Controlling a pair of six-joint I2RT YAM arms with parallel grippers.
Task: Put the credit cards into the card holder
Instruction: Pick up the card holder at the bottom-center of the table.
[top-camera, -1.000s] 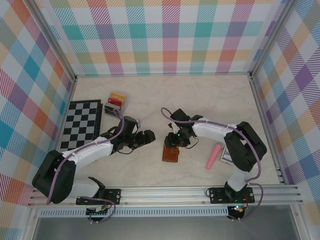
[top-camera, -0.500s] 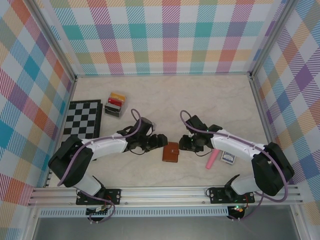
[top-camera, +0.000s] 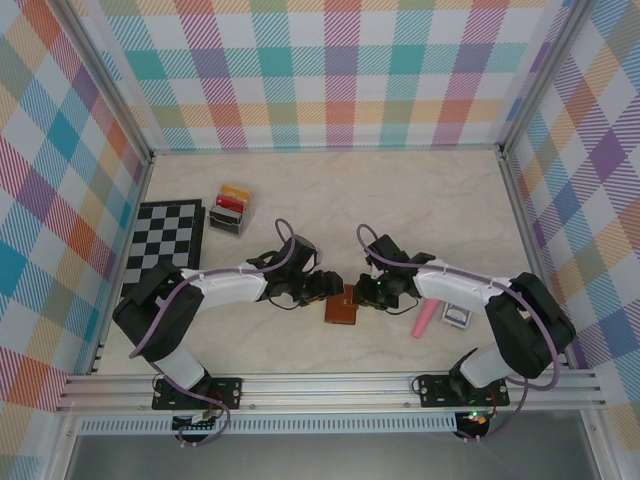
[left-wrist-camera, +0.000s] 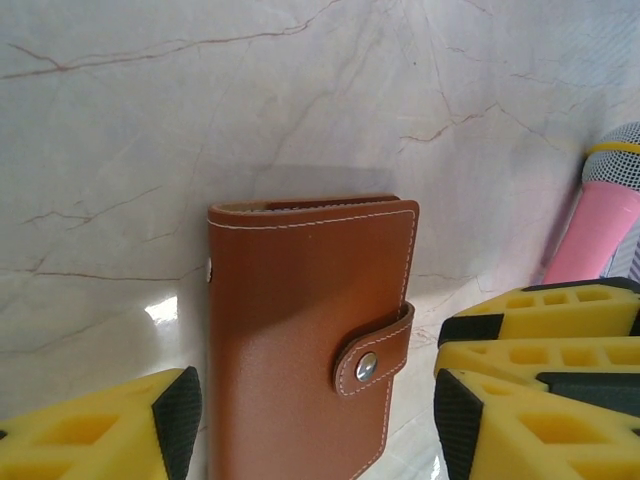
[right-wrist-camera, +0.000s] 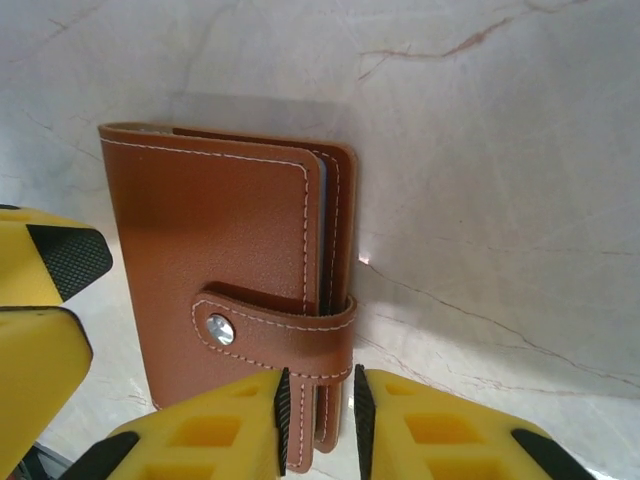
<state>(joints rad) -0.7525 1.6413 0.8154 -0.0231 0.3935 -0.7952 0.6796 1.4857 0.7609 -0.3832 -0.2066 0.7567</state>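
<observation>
The card holder (top-camera: 341, 306) is a brown leather wallet lying flat on the table, folded, its tab snapped. My left gripper (top-camera: 325, 287) is at its left. In the left wrist view the open left gripper (left-wrist-camera: 312, 430) straddles the card holder (left-wrist-camera: 290, 330), with a thin gap at each pad. My right gripper (top-camera: 368, 292) is at the wallet's right. In the right wrist view the right gripper (right-wrist-camera: 320, 425) has its jaws narrowed onto the tab-side edge of the card holder (right-wrist-camera: 220, 230). The credit cards (top-camera: 232, 201), red and yellow, stand upright in a rack at the back left.
A chessboard (top-camera: 165, 250) lies along the left side. A pink microphone (top-camera: 428, 313) and a small card box (top-camera: 457, 315) lie right of the wallet. The pink microphone (left-wrist-camera: 595, 230) is also in the left wrist view, beside the right gripper's yellow fingers (left-wrist-camera: 540, 315).
Both grippers have come in to the wallet from either side. The right jaws have narrowed a lot and the left jaws a little. The wallet has stayed put.
</observation>
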